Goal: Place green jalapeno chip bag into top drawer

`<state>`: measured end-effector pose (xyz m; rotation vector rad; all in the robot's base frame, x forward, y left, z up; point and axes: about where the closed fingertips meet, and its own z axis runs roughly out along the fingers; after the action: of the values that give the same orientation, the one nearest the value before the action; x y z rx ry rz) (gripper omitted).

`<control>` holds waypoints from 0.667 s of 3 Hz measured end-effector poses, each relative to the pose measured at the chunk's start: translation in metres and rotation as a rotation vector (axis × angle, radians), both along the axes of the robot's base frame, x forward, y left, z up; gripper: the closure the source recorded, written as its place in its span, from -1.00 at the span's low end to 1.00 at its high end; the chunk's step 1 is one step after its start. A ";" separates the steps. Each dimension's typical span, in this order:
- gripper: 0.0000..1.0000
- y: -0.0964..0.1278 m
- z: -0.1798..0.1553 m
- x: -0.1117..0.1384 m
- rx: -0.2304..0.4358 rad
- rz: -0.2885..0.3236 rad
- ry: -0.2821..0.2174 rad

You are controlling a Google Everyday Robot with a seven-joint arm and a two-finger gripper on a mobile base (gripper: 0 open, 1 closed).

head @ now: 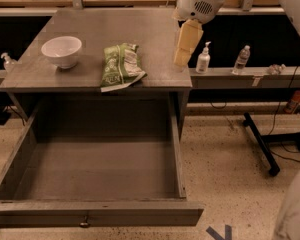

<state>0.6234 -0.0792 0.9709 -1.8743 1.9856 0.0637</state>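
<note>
The green jalapeno chip bag lies flat on the grey cabinet top, near its front edge, right of the white bowl. The top drawer is pulled wide open below it and holds nothing; its front panel with a small round knob is nearest the camera. My gripper hangs from the white arm above the right part of the cabinet top, to the right of the bag and apart from it. It holds nothing.
A white bowl stands on the cabinet top at the left. A pump bottle and a water bottle stand on a ledge to the right. A black stand base is on the floor at the right.
</note>
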 end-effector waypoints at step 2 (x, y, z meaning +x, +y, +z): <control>-1.00 0.060 -0.003 0.042 0.105 0.097 -0.037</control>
<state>0.6654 -0.0194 0.9674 -1.8892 1.8304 0.1574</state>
